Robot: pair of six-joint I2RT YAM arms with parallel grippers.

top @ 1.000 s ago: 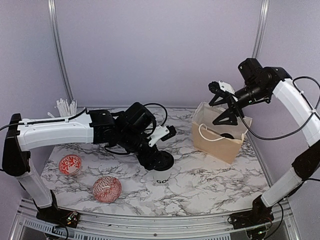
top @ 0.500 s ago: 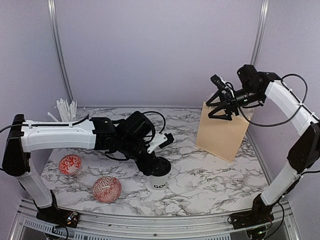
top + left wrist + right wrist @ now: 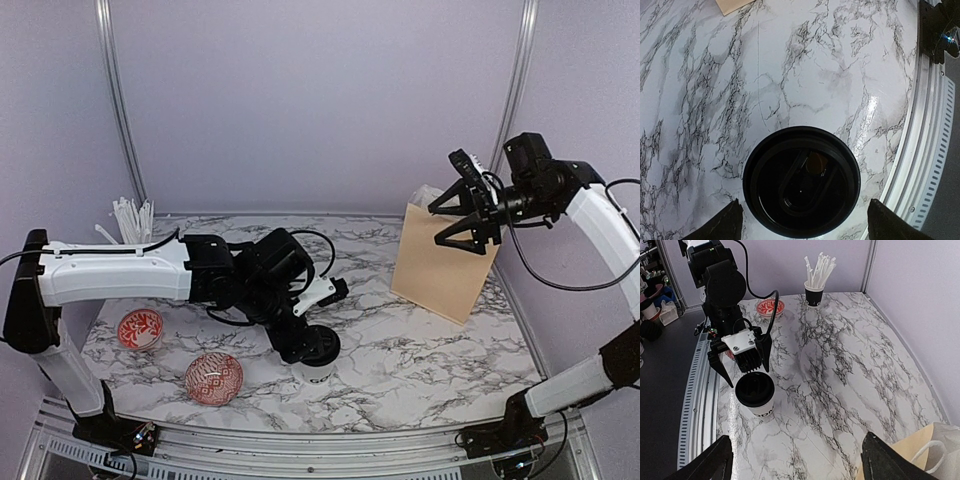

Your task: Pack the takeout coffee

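One white "GOOD" paper cup (image 3: 318, 372) with a black lid (image 3: 802, 180) stands upright on the marble table, front centre. My left gripper (image 3: 308, 343) hovers right over it, open. Its fingers (image 3: 730, 224) stand on either side of the lid without touching it. The right wrist view shows the cup (image 3: 756, 395) under the left gripper (image 3: 749, 377). My right gripper (image 3: 472, 215) is open and empty, in the air above the tan paper bag (image 3: 445, 265). The brown carrier and any other cup are out of view.
Two red-and-white patterned bowls (image 3: 140, 328) (image 3: 213, 377) sit at the front left. A black cup of white straws (image 3: 132, 222) stands at the back left. The table's metal front rail (image 3: 920, 150) runs close beside the cup. The bag's corner (image 3: 920, 455) shows in the right wrist view.
My right gripper has risen out of the bag's mouth and drawn back to the right; the bag now stands upright. My left gripper has come down, lowering the cup onto the table.
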